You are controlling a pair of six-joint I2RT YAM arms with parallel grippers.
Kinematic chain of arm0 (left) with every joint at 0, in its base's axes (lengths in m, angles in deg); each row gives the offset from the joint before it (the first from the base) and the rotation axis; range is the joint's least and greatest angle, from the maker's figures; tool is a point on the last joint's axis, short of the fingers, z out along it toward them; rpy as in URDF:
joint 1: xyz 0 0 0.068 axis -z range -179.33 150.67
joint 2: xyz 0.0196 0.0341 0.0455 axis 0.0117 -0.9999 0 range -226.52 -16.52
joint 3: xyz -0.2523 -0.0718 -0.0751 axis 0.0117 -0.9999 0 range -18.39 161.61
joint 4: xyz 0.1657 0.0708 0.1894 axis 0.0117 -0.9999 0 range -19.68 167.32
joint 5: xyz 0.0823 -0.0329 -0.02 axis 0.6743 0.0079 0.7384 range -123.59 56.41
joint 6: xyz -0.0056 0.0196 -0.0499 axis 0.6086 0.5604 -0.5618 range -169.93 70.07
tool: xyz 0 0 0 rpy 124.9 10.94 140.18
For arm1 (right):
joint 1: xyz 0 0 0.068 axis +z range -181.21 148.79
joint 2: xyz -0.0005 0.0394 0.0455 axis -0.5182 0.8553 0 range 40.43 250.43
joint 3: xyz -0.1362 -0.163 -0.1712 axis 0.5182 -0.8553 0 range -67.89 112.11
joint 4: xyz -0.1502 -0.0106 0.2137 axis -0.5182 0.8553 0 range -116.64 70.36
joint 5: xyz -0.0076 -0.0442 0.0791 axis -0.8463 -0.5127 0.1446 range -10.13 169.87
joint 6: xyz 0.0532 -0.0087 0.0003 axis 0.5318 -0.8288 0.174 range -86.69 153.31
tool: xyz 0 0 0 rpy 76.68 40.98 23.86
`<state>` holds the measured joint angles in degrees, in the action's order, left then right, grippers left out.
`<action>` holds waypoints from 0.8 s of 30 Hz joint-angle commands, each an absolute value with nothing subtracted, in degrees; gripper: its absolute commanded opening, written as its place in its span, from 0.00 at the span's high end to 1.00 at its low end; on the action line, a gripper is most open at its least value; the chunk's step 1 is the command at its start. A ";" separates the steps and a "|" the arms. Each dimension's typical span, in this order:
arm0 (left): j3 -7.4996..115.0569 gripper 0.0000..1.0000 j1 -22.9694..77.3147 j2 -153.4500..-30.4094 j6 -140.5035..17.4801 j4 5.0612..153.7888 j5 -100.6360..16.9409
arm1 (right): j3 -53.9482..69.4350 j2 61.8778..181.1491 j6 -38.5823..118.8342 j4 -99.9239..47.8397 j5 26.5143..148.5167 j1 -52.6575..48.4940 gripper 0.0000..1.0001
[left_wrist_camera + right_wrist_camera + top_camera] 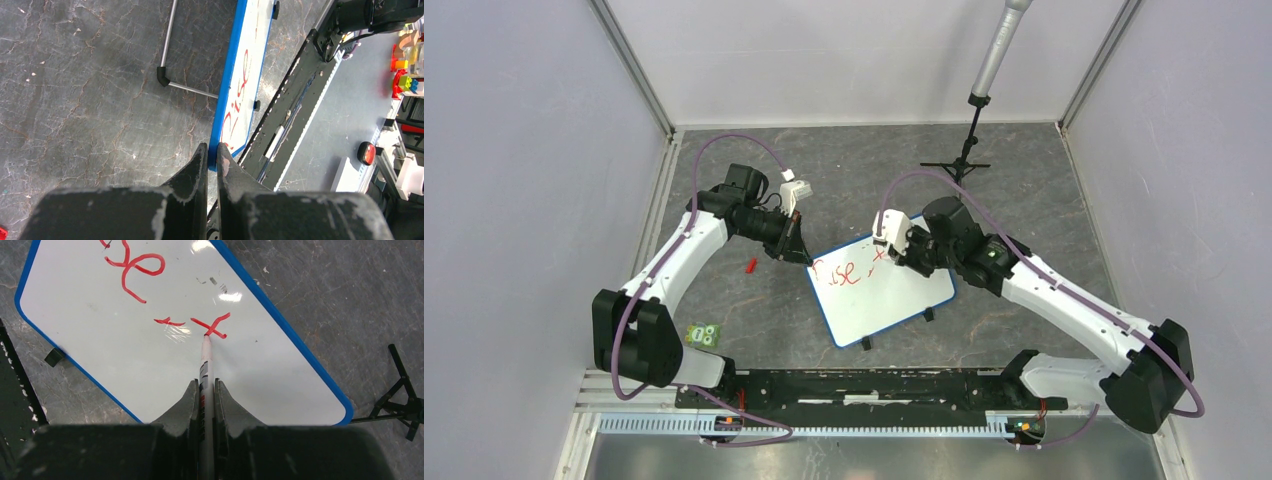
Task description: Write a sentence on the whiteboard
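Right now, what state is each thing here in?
whiteboard, resting on its feet, partly written on
sentence, unfinished, reads roughly "Rise, t" in red
marker, uncapped, tip touching the whiteboard
left gripper, shut on the whiteboard's blue rim
right gripper, shut on the marker

Red txt (848, 270) "Rise, t" on whiteboard (894, 296).

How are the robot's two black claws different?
The black left gripper pinches the blue rim of the small white whiteboard; the black right gripper pinches a white red-tipped marker. Left gripper sits at a board corner; right gripper reaches over its face. Both are shut.
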<state>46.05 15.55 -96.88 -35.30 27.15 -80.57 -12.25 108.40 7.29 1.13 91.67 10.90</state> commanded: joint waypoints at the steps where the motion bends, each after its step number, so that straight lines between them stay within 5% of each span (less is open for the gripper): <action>1: 47.00 0.97 15.79 -97.20 -33.64 28.63 -80.41 | -14.04 106.91 6.86 1.88 91.78 10.72 1.00; 24: 47.00 0.97 15.79 -97.05 -33.82 28.63 -80.43 | -9.30 106.58 5.27 3.08 87.35 10.69 1.00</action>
